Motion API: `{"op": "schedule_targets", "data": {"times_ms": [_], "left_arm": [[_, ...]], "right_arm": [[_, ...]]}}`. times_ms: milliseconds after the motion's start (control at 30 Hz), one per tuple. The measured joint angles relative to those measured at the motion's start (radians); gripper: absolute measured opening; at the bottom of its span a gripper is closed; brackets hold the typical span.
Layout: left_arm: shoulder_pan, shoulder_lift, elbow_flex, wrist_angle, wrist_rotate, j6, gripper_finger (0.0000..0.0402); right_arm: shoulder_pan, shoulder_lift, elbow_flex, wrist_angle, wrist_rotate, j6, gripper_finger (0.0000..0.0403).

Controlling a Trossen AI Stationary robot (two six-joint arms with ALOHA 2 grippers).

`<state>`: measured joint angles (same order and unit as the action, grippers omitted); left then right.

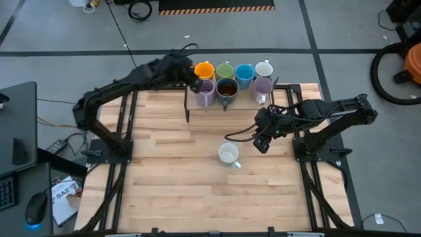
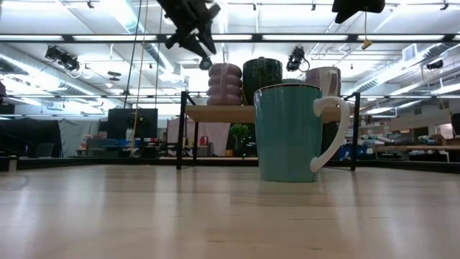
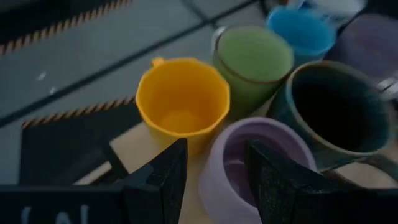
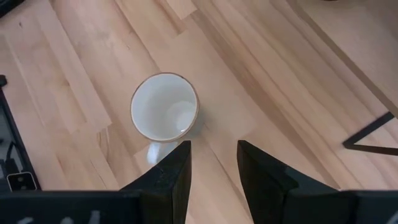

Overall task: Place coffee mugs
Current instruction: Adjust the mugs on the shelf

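Observation:
Seven mugs stand upright on a low wooden shelf [image 1: 297, 89] at the table's far edge: orange [image 1: 204, 70], green [image 1: 225, 70], blue [image 1: 245, 72] and white [image 1: 264, 68] behind, lilac [image 1: 206, 89], dark green [image 1: 227, 88] and lilac [image 1: 262, 87] in front. An eighth mug [image 1: 228, 155], teal outside and white inside [image 4: 164, 107], stands on its base mid-table. My left gripper [image 1: 197, 79] hovers open over the left lilac mug [image 3: 249, 165], above its rim in the low view [image 2: 201, 54]. My right gripper [image 4: 213, 158] is open, raised just right of the teal mug [image 2: 289, 132].
The shelf stands on thin black legs [image 2: 179, 137] with a gap beneath it. Bare wooden tabletop [image 1: 177, 178] stretches around the lone mug toward the near edge. Black arm frames run along the table's left and right sides.

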<state>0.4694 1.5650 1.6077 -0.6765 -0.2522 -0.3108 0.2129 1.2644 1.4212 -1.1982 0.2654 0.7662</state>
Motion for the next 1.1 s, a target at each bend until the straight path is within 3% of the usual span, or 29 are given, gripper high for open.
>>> {"op": "schedule_targets", "data": {"times_ms": [100,200,367,733,1100], "left_arm": [[-0.001,0.081,0.122,-0.128,-0.013,-0.032,0.0162],[-0.005,0.148,0.226,-0.215,0.045,-0.042,0.0162],[-0.022,0.225,0.324,-0.348,0.031,-0.071,0.0162],[-0.032,0.265,0.335,-0.415,-0.025,-0.091,0.0162],[-0.031,0.298,0.334,-0.483,0.006,-0.131,0.0162]], "right_arm": [[0.0,0.0,0.0,0.001,0.003,0.0,0.0135],[0.0,0.0,0.0,0.001,0.007,0.0,0.0135],[0.0,0.0,0.0,0.001,0.01,0.0,0.0135],[0.0,0.0,0.0,0.024,0.003,-0.001,0.0135],[0.001,0.0,0.0,0.051,0.002,-0.006,0.0135]]}}
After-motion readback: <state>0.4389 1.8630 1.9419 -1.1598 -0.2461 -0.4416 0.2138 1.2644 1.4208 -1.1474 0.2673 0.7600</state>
